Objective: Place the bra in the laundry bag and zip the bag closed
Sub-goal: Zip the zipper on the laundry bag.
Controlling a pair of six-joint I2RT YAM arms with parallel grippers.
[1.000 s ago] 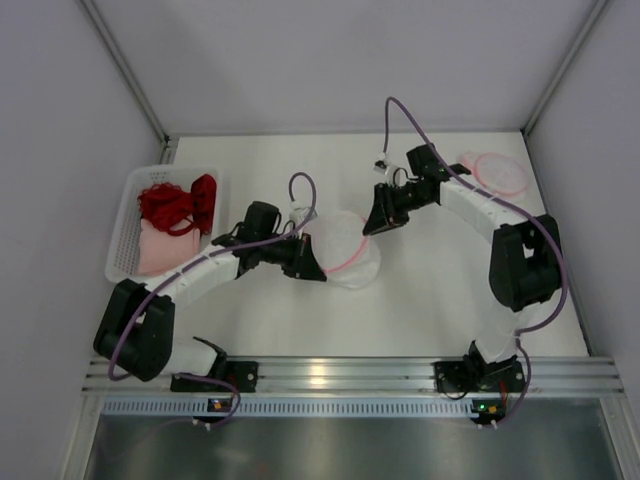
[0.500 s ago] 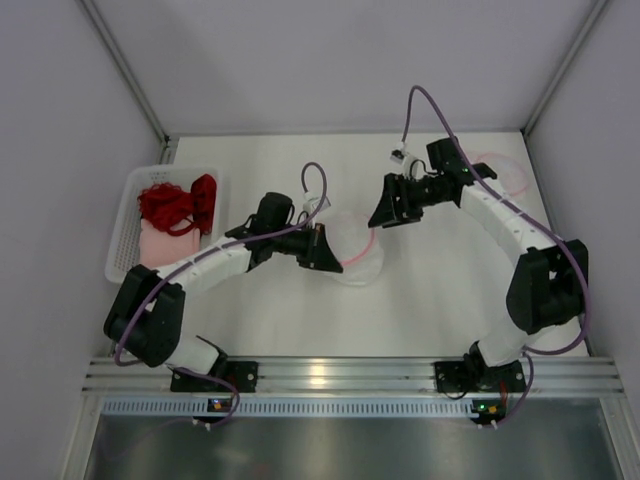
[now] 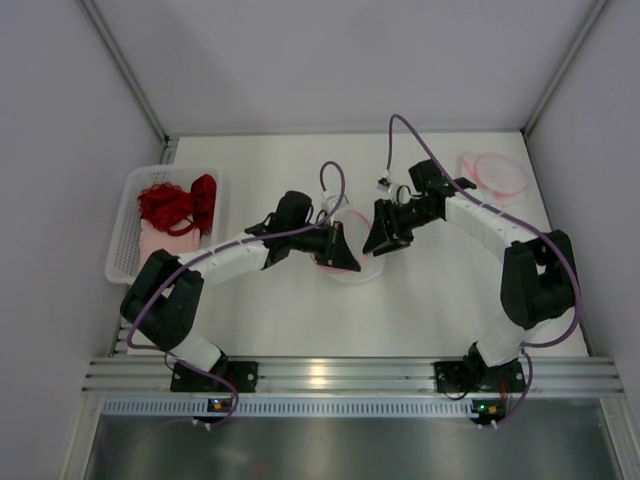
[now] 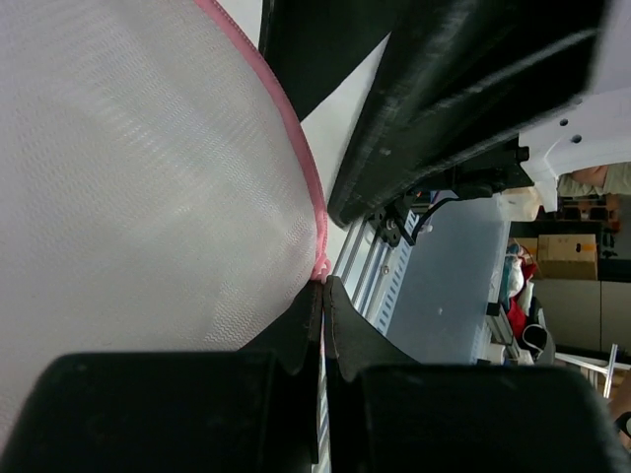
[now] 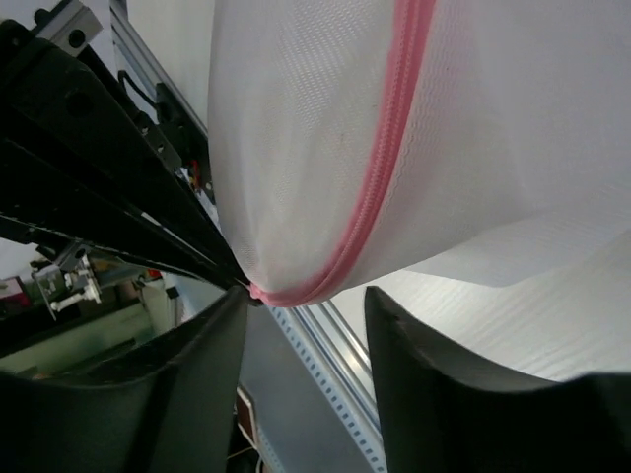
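Pink zip edge (image 4: 296,128) of the white mesh laundry bag (image 3: 358,270) is pinched between the pressed-together fingers of the left gripper (image 4: 321,286), mid-table (image 3: 430,300). Right gripper (image 5: 306,293) has its fingers spread and holds nothing, with the bag's pink-seamed corner just off their tips. The left arm's black body crowds close beside that corner. The red bra (image 3: 178,203) lies in the white basket (image 3: 122,240) at far left, well apart from the bag, next to pale pink cloth (image 3: 158,250). Pink-rimmed mesh rounds (image 3: 495,172) lie at the far right corner. Purple cables (image 3: 330,180) loop above both wrists.
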